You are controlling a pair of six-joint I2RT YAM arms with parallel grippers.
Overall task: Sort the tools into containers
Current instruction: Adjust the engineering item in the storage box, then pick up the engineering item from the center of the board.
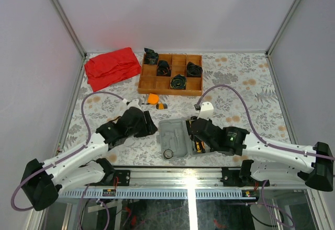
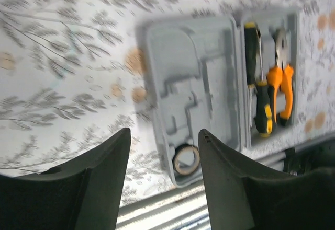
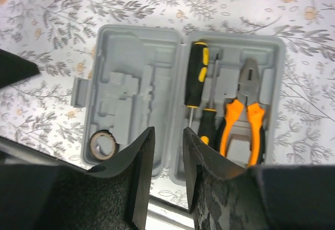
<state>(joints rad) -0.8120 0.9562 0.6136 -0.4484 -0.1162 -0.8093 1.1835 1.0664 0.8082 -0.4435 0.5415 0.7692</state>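
Note:
The grey tool case (image 3: 131, 57) lies open on the floral table. Its right half holds two black-and-yellow screwdrivers (image 3: 197, 73) and the orange-handled pliers (image 3: 245, 110). A thin black ring (image 3: 102, 145) sits in the left half's near corner. My right gripper (image 3: 168, 133) hovers over the case's near edge, open by a narrow gap, with nothing between its fingers. My left gripper (image 2: 165, 136) is open and empty, just left of the case (image 2: 193, 78) and ring (image 2: 186, 158). The orange tape measure (image 1: 153, 99) and a small yellow-grey piece (image 1: 162, 105) lie on the table behind the case (image 1: 172, 133).
A brown wooden compartment tray (image 1: 170, 83) with black coiled bundles stands at the back middle. A red cloth (image 1: 111, 67) lies at the back left. The metal rail (image 1: 188, 175) runs along the table's near edge, right in front of the case.

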